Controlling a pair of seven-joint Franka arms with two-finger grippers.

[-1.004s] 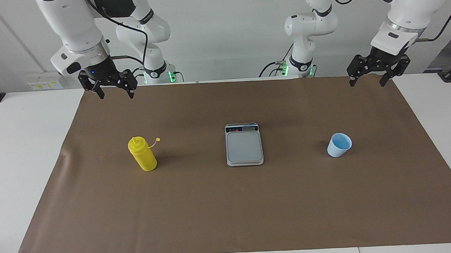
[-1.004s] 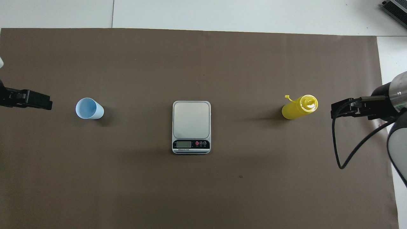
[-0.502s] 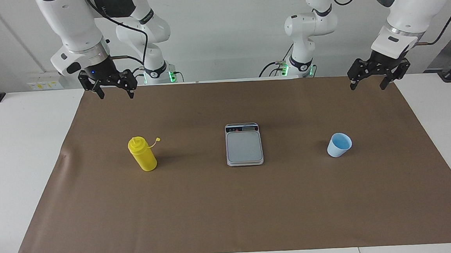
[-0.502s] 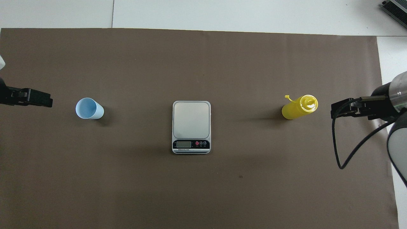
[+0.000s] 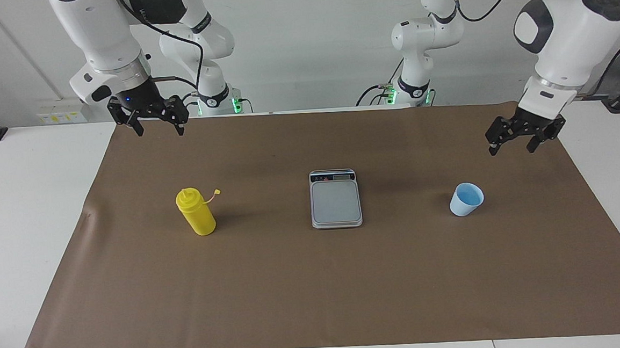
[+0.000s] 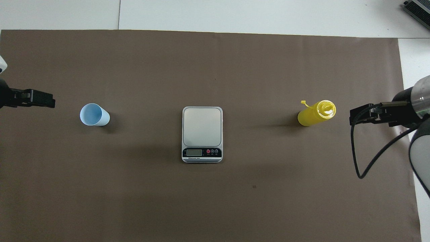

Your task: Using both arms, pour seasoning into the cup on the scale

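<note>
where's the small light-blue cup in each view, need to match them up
Facing view: the small light-blue tapered cup stands right of centre on the brown mat.
Overhead view: the same cup stands left of centre.
Shared landmark: the flat silver-grey kitchen scale at mid-table; the cup is toward the left arm's end from it.

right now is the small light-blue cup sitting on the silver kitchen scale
No, the small light-blue cup stands on the brown mat, apart from the silver kitchen scale.
</note>
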